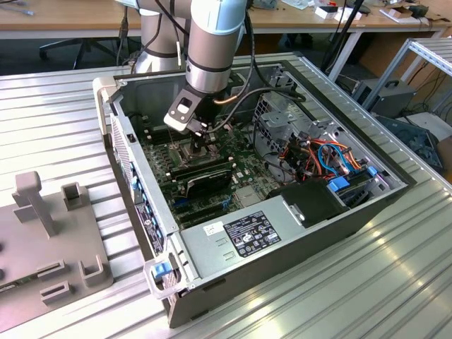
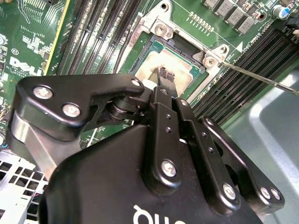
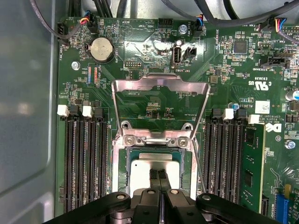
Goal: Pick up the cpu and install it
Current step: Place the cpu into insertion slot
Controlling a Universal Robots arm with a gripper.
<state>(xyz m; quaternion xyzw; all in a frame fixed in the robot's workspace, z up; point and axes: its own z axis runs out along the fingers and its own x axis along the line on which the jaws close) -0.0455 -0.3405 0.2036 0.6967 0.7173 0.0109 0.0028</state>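
The small flat square cpu with a dull silver-grey metal top [image 3: 141,167] [image 2: 150,63] lies seated in the dark square socket with a metal rim [image 3: 122,161] on the green motherboard [image 3: 224,60]. It sits level, inside the rim.

Directly over the middle of the chip is the black gripper [image 3: 158,174] [image 2: 165,73] [image 1: 201,138]. Its two narrow fingers [image 3: 153,178] are pressed together side by side with nothing between them. Whether the tips touch the metal top cannot be told.

The hinged shiny metal retention frame [image 3: 161,84] stands swung open on the far side of the socket, clear of the chip. In the second wrist view, a thin metal lever rod [image 2: 261,77] runs out beside the socket.

Rows of long black memory slots [image 3: 86,158] [image 2: 100,28] flank the socket on both sides. A round silver coin battery [image 3: 99,47] sits further up the board.

In the exterior view the arm reaches down into the open grey metal computer case [image 1: 296,233]. The case lies on its side on a ribbed aluminium table [image 1: 56,113]. A grey plastic fixture block [image 1: 49,233] lies at the exterior view's left, well apart from the case.
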